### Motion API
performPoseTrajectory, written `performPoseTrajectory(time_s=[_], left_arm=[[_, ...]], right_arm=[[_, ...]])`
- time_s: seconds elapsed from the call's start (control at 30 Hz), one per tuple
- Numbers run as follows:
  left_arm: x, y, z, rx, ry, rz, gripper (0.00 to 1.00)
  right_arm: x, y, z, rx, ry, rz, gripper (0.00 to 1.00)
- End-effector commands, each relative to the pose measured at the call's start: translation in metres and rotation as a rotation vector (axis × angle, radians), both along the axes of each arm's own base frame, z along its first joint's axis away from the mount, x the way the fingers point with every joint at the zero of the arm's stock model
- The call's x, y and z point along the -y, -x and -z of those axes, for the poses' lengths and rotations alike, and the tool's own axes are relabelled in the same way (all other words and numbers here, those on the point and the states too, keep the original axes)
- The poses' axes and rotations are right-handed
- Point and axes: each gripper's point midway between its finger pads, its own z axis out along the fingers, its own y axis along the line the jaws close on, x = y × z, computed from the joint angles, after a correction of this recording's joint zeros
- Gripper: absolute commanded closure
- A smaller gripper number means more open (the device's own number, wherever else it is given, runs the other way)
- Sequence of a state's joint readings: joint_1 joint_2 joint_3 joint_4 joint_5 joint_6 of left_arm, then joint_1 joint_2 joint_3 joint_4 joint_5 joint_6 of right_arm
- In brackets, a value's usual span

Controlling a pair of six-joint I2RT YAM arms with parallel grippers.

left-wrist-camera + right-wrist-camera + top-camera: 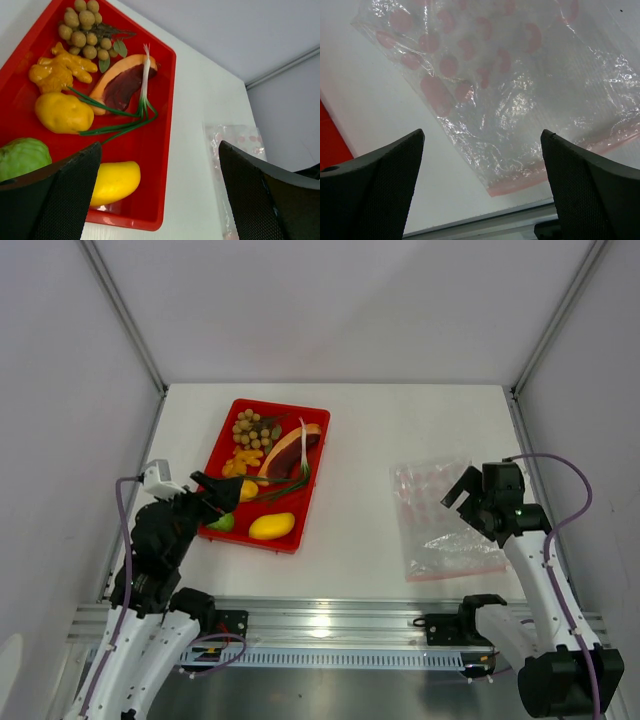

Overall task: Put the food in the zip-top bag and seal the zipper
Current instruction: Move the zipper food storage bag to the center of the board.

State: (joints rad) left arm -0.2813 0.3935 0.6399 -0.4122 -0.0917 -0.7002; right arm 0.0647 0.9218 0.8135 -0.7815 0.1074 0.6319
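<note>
The food lies in a red tray (316, 472): a yellow mango (272, 526) and green lime (222, 522) at the near end, then an orange fruit (62, 112), a ginger root, a meat slice (122, 85), a green onion (142, 95) and a longan cluster (82, 30) farther back. My left gripper (218, 492) hovers open over the tray's near-left corner, holding nothing. The clear zip-top bag (440, 520) lies flat on the right, its pinkish zipper (570, 160) along the near edge. My right gripper (482, 132) is open above the bag's right side.
The white table (360, 440) is walled in by grey panels on three sides. A metal rail (330, 620) runs along the near edge by both arm bases. A strip of bare table separates the tray from the bag.
</note>
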Motion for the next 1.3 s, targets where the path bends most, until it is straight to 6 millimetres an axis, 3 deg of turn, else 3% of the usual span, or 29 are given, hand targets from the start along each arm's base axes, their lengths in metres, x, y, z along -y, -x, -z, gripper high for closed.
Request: performPoseTrajectory(time_s=[0.0, 0.13, 0.27, 0.37, 0.57, 0.73, 1.03, 1.1, 1.13, 1.17, 1.23, 1.27], left_arm=[[0.010, 0.004, 0.002, -0.055, -0.007, 0.060, 0.00], [0.013, 0.005, 0.008, -0.121, -0.037, 0.085, 0.01], [0.021, 0.009, 0.008, -0.130, -0.033, 0.138, 0.01], [0.024, 0.013, 0.005, -0.116, -0.030, 0.160, 0.01], [0.030, 0.021, 0.004, -0.113, -0.015, 0.203, 0.01], [0.036, 0.027, -0.001, -0.110, -0.006, 0.247, 0.01], [0.032, 0.037, -0.010, -0.099, -0.036, 0.252, 0.01], [0.030, 0.039, -0.009, -0.099, -0.040, 0.245, 0.00], [0.029, 0.039, -0.010, -0.094, -0.043, 0.246, 0.01], [0.029, 0.040, -0.012, -0.089, -0.044, 0.245, 0.01], [0.028, 0.041, -0.014, -0.088, -0.045, 0.244, 0.01], [0.028, 0.042, -0.014, -0.089, -0.046, 0.247, 0.00]], right_arm=[[0.007, 0.015, 0.001, -0.038, 0.004, 0.053, 0.01], [0.009, 0.025, 0.019, -0.131, -0.004, 0.111, 0.01], [-0.006, 0.038, 0.057, -0.249, -0.067, 0.101, 0.01], [-0.014, 0.033, 0.065, -0.228, -0.050, 0.070, 0.00], [-0.052, 0.027, 0.092, -0.262, -0.059, -0.022, 0.01], [-0.097, 0.022, 0.113, -0.291, -0.094, -0.139, 0.01], [-0.163, -0.022, 0.139, -0.237, -0.211, -0.307, 0.00], [-0.183, -0.043, 0.131, -0.192, -0.239, -0.365, 0.01], [-0.196, -0.045, 0.137, -0.213, -0.250, -0.421, 0.01], [-0.214, -0.067, 0.118, -0.163, -0.272, -0.463, 0.01], [-0.226, -0.078, 0.105, -0.157, -0.245, -0.512, 0.01], [-0.238, -0.093, 0.079, -0.094, -0.239, -0.535, 0.01]])
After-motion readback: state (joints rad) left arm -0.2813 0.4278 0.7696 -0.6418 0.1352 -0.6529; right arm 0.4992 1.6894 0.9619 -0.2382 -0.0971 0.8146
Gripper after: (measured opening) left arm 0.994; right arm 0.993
